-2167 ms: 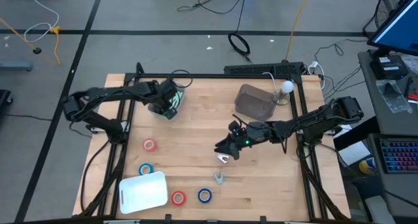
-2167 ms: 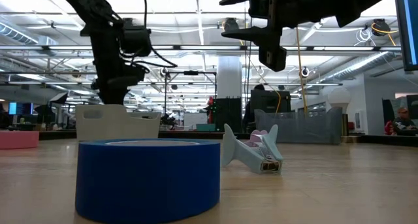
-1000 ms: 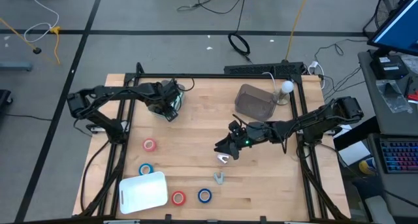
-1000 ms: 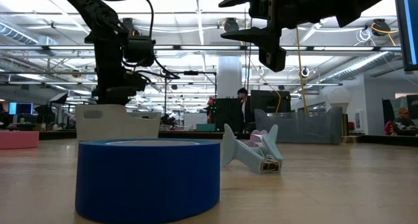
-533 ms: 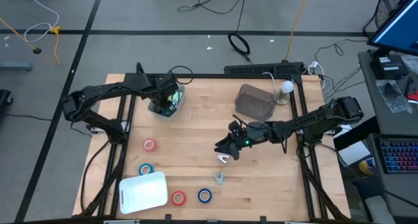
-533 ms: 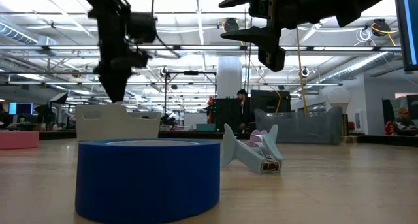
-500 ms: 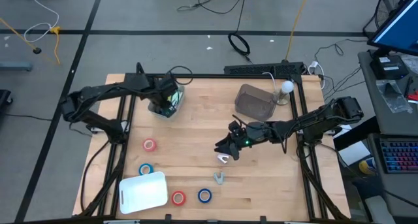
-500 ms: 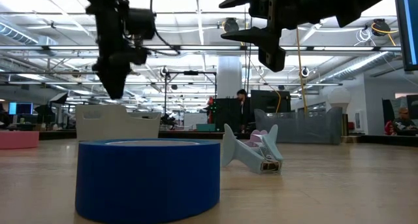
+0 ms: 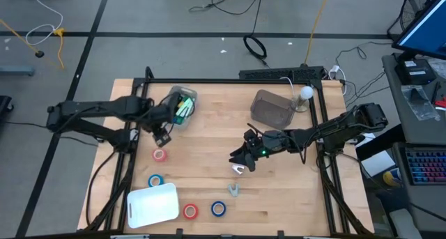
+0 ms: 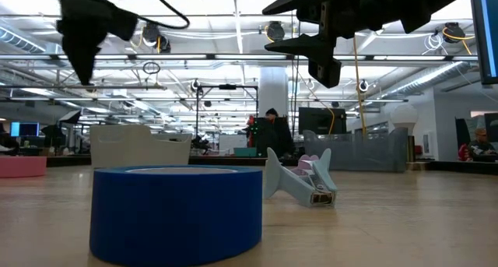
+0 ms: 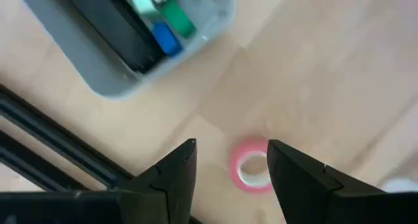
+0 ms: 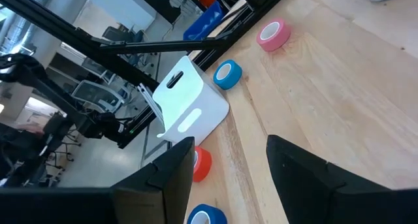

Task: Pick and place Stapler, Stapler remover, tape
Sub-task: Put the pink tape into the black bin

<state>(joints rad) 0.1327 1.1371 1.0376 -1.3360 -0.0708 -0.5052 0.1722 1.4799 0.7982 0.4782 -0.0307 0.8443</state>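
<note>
Tape was left scattered along the near side of the table: a blue tape roll (image 9: 218,209) and a red tape roll (image 9: 189,211) sat beside the white bin (image 9: 152,204), with a second blue roll (image 9: 155,180) just beyond it and a pink tape roll (image 9: 159,155) farther in. None of these four rolls had been placed in a container. A pale staple remover (image 9: 235,190) was also seen lying loose on the wood near the blue tape roll.

Farther in, the right gripper (image 9: 239,162) was held above the middle of the table, its fingers spread and nothing between them. The left gripper (image 9: 162,136) was poised above the pink tape roll, likewise parted and empty; in its wrist view the roll lay between the fingertips but untouched.

At the far left, a clear bin (image 9: 182,106) was seen to hold green, blue and dark items. A grey bin (image 9: 272,109) stood at the far right, apparently empty. By this evidence, the tape and the remover remained to be moved.
</note>
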